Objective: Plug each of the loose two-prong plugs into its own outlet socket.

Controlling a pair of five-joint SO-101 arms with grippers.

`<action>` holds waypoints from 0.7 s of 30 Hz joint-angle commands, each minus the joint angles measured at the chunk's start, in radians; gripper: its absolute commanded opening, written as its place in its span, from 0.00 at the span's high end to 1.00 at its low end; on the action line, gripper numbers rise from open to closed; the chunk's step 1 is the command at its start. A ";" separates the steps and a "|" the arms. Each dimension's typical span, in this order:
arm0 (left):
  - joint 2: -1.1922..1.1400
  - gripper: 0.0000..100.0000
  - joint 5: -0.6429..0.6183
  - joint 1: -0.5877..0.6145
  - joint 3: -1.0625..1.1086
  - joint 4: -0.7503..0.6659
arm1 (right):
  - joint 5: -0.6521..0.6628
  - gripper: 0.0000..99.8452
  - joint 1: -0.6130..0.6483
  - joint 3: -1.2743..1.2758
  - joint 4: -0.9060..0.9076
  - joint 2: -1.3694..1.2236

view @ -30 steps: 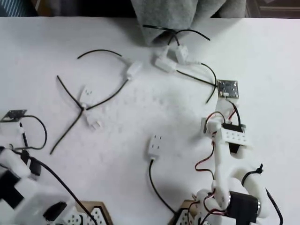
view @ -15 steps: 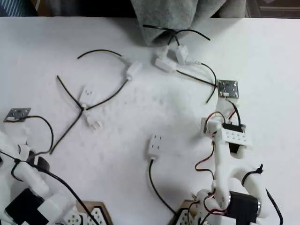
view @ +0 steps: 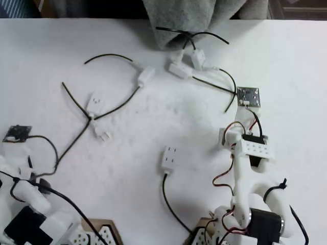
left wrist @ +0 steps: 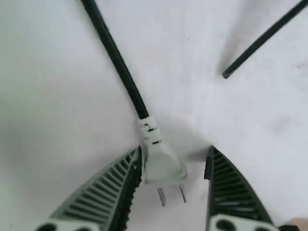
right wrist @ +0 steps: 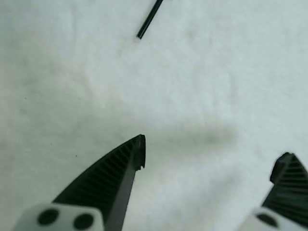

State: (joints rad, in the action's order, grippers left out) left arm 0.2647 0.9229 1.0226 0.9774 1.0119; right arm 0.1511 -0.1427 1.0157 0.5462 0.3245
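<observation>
Change: the left arm (view: pixel 23 214) has shifted. Its small dark wrist board (view: pixel 16 133) sits nearer the front edge of the white table (view: pixel 291 51) than half a second ago. The right arm (view: pixel 249 168), the cords, the plugs and the sockets lie where they did.
Left gripper (left wrist: pixel 173 154): its ribbed black fingers are spread and grip nothing. A white two-prong plug on a black cord (left wrist: pixel 161 166) lies on the table between them, prongs toward the camera. Its body is hard against one finger; actual contact cannot be told.
Right gripper (right wrist: pixel 213 149): the fingers are wide apart and empty, above bare table. The cut end of a thin black cord (right wrist: pixel 144 30) lies beyond them.
Other task things: a second small white plug (view: pixel 103 134) lies left of the table's middle. A flat white square socket (view: pixel 94 102) is just beyond it toward the far edge. A white two-outlet socket block (view: pixel 170 158) sits near the middle, its black cord running to the front edge. A white oblong connector (view: pixel 145 75) lies farther back.
Hard to make out: a cluster of white pieces (view: pixel 186 64) lies near the far edge. Its cords run over a grey cloth (view: pixel 194 20), and whether any pieces are joined cannot be told.
Print: too small to read.
</observation>
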 commanded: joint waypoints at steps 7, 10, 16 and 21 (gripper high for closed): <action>0.018 0.77 -0.043 -0.045 -0.008 0.046 | 0.003 0.60 0.007 -0.014 -0.010 0.004; 0.051 0.77 -0.043 -0.047 -0.054 0.152 | 0.003 0.60 0.007 -0.014 -0.012 0.004; 0.147 0.77 -0.044 -0.085 -0.049 0.222 | 0.003 0.60 0.007 -0.014 -0.012 0.004; 0.186 0.77 -0.061 -0.174 0.037 0.219 | 0.003 0.60 0.007 -0.014 -0.012 0.004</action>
State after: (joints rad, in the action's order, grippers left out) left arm 0.4074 0.8815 0.8907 0.9943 1.2206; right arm 0.1511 -0.1427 1.0157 0.5462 0.3245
